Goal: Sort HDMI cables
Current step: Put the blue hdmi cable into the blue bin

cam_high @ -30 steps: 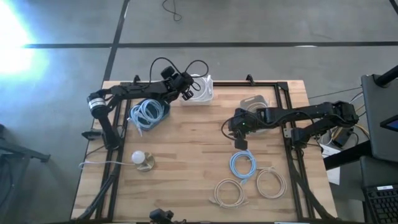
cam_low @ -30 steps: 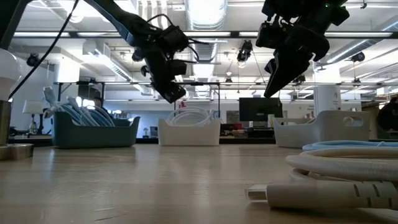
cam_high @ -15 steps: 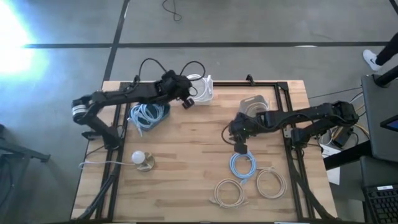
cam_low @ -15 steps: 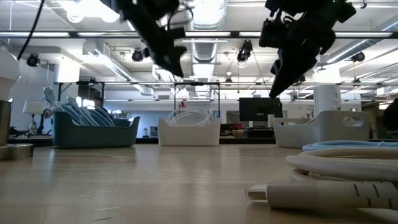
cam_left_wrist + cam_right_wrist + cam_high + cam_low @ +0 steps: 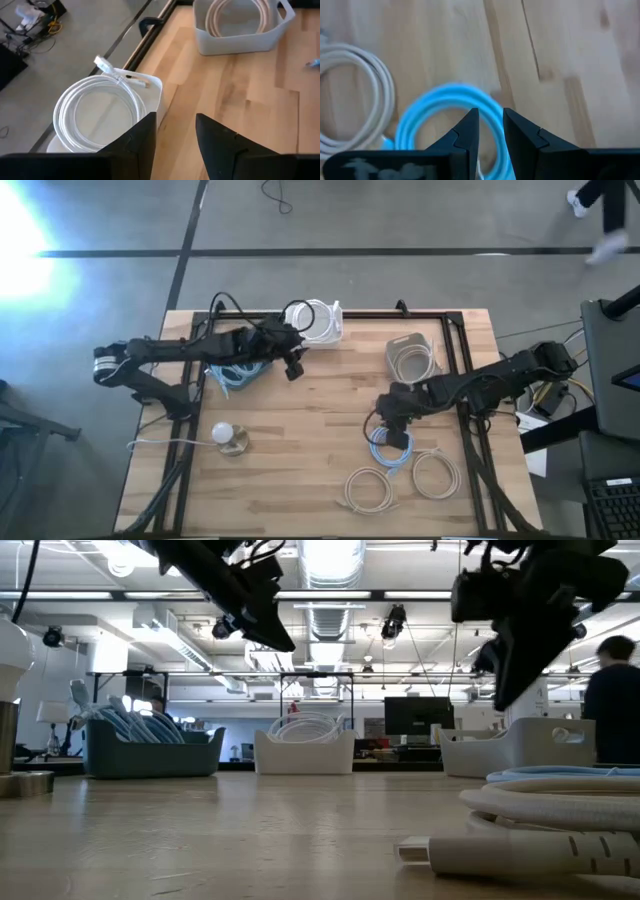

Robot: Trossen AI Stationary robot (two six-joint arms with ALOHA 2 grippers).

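Observation:
My right gripper (image 5: 396,432) (image 5: 490,127) hangs open, fingers pointing down, just above the far arc of a light blue coil (image 5: 390,448) (image 5: 455,125) that lies flat on the table. In the low view it (image 5: 505,695) is clear of the tabletop. Two beige coils (image 5: 368,488) (image 5: 435,473) lie flat near it. My left gripper (image 5: 293,367) (image 5: 175,132) is open and empty, in the air beside the white bin (image 5: 322,321) (image 5: 152,92) that holds a white coil (image 5: 97,117). A dark bin (image 5: 236,368) holds blue coils, and a grey bin (image 5: 411,356) (image 5: 240,42) holds beige coils.
A round white knob on a tan base (image 5: 229,438) stands near the middle of the table's left side. A black frame rail (image 5: 465,410) runs along the table's right side. A person (image 5: 610,690) stands in the room beyond the table. Bare wood lies between the two arms.
My left gripper has drawn back from the white bin toward the table's near edge, rising in the low view. My right gripper has moved toward the near edge, from the table's middle to over the light blue coil. The coils have stayed where they were.

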